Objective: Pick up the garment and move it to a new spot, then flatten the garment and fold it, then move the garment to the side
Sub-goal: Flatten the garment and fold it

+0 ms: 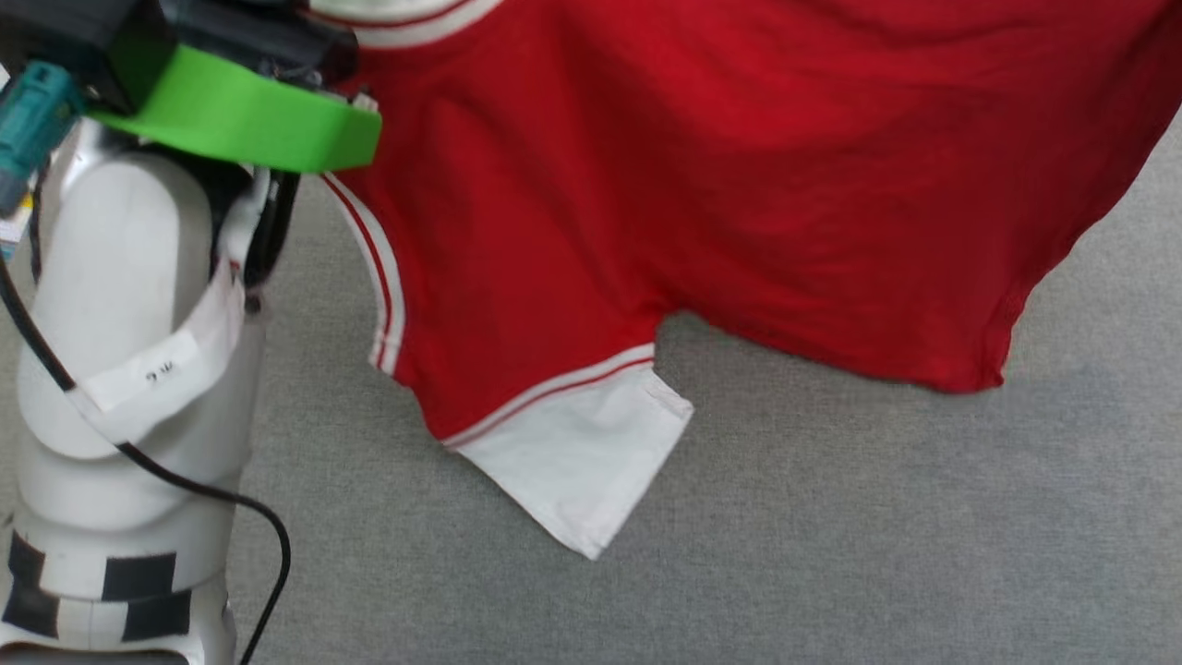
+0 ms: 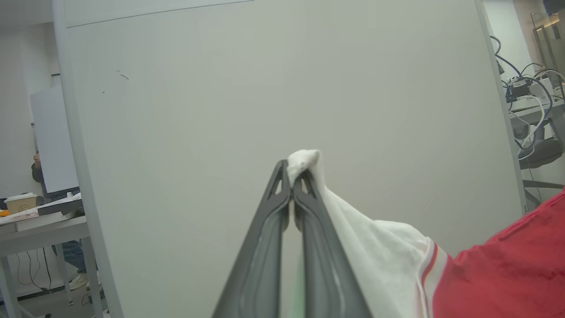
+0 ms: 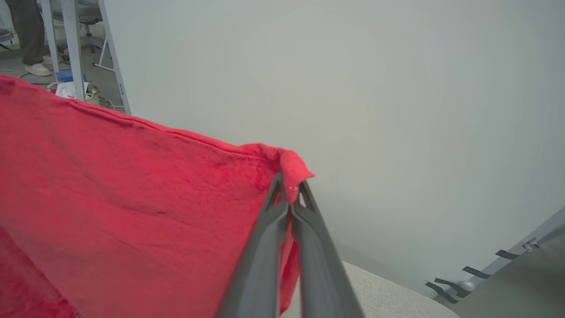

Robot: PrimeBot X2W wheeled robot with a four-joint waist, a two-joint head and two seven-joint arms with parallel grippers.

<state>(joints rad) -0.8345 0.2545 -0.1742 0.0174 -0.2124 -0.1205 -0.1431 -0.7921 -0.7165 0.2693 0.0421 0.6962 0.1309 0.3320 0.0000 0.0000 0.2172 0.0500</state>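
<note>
While it hangs spread above the grey surface (image 1: pixel 831 554), the jersey (image 1: pixel 739 185) is pinched at both ends. Far left, forearm label (image 1: pixel 152 374): scrawl, unreadable. Then left gripper (image 2: pixel 292 176), fingers clamped on a white sleeve tip (image 2: pixel 304 158). Middle: plain red face, near sleeve (image 1: pixel 577 462) dangling low. Then right gripper (image 3: pixel 289 185), fingers clamped on a red corner (image 3: pixel 295 165). Light, limp cloth, I judge; hems and corners should hold best.

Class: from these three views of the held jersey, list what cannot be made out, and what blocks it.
- Upper part of the garment: head view, cut off by the top edge.
- Its far face: head view, behind the near red face.
- Cloth pinched inside the left tool and right tool: wrist views, covered by the shut fingers.
- The person: left wrist view, mostly behind a white board.
</note>
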